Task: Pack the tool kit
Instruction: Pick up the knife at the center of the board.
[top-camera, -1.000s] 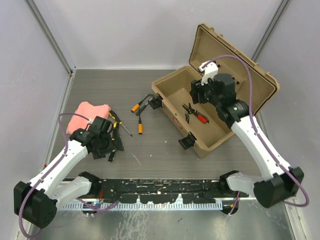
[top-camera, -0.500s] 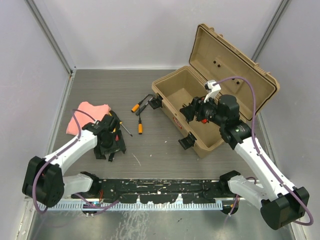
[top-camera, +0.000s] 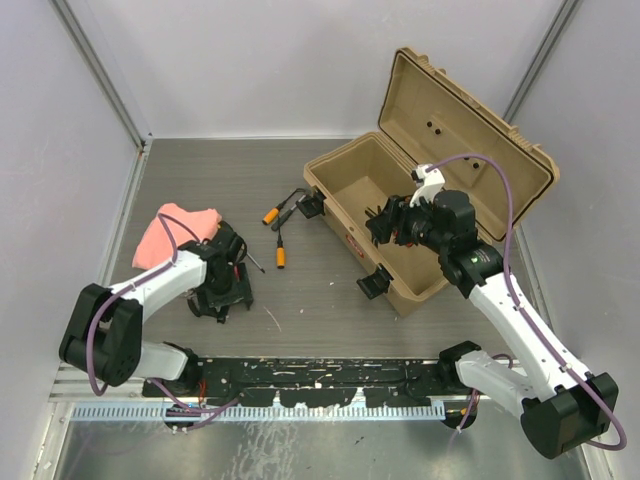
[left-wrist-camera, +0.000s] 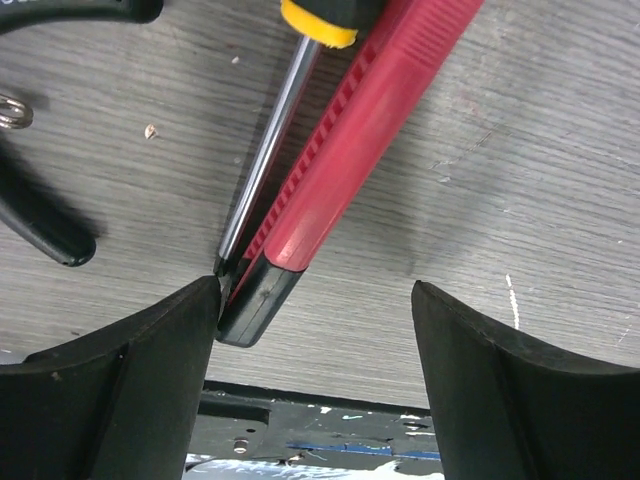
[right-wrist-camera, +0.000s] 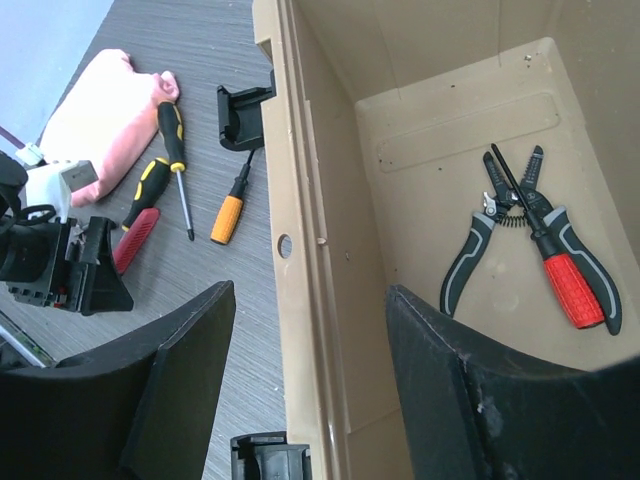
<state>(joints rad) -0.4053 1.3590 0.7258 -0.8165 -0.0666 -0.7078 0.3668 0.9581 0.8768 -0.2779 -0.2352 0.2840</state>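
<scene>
**Left on the red tool, right open over the case**

My left pincer (left-wrist-camera: 315, 300) is open. Its jaws straddle the black butt end of the red tool (left-wrist-camera: 350, 150), which lies flat on the table (left-wrist-camera: 520, 180). The left finger touches that end and the right finger is clear of it, so no clamp yet. A yellow-black screwdriver (left-wrist-camera: 270, 150) lies tight along the tool's left side. I reckon that's why I take the tool at its end, though a squeeze may catch the screwdriver tip too. Left arm reaches forward and low, wrist pitched straight down, just beside the cloth (top-camera: 170, 225).

My right pincer (right-wrist-camera: 308, 292) is open and holds nothing. Elbow bent, wrist hanging over the latch-side wall of the case (right-wrist-camera: 300, 200) and tilted down into it — probably just keeping clear of the left.

The case stands on the table's right half, lid thrown back. Inside are pliers (right-wrist-camera: 480, 240) and a red screwdriver (right-wrist-camera: 570, 285), touching. Not yet packed — 2 orange screwdrivers (top-camera: 281, 258) between case and cloth.
</scene>
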